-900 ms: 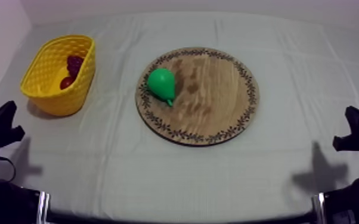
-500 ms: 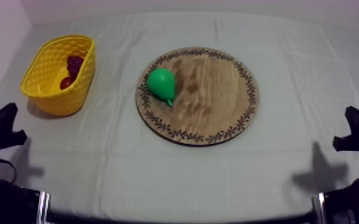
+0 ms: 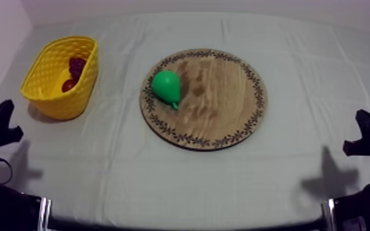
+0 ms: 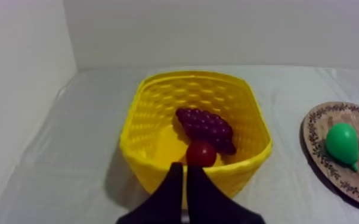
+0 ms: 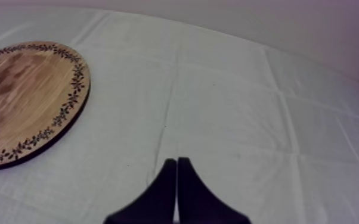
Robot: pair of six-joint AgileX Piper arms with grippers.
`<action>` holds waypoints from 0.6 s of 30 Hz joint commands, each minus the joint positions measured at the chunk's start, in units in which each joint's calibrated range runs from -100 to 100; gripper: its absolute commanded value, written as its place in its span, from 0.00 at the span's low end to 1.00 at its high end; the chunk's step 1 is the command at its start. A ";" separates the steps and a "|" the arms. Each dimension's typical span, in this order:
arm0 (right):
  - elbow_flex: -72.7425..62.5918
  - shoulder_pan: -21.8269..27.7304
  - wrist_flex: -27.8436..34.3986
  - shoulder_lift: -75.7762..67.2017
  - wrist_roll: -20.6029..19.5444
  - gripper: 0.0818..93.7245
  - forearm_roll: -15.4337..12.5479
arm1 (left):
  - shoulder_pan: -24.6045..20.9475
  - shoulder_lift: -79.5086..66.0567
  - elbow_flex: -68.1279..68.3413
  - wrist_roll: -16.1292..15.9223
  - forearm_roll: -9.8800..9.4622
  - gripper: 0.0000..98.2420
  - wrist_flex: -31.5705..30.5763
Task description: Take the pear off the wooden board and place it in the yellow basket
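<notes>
Grey-white cloth (image 3: 163, 178) underneath, the pear (image 3: 166, 86) lies on the wooden board (image 3: 224, 117) near its basket-side rim, yellow basket (image 3: 77, 98) well apart; left gripper (image 4: 186, 179) and right gripper (image 5: 176, 173) are closed on nothing. Pickup not begun: a gripper must open and reach the pear

The left end effector (image 4: 185, 171) has risen slightly

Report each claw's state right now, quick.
Left claw: shut, holding nothing, just short of the yellow lattice basket.
Right claw: shut, holding nothing, over the grey-white cloth beside the round wooden board with patterned rim.
</notes>
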 commanded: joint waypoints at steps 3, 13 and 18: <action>0.05 0.01 0.01 -0.05 -0.01 0.00 0.02 | 0.23 6.12 -7.08 1.41 -0.48 0.00 1.14; 0.05 0.01 0.01 -0.05 -0.02 0.00 0.02 | 2.47 20.76 -29.52 3.29 -0.62 0.00 11.40; 0.05 0.01 0.01 -0.05 -0.02 0.00 0.02 | 3.73 28.42 -41.26 4.03 -0.65 0.00 16.20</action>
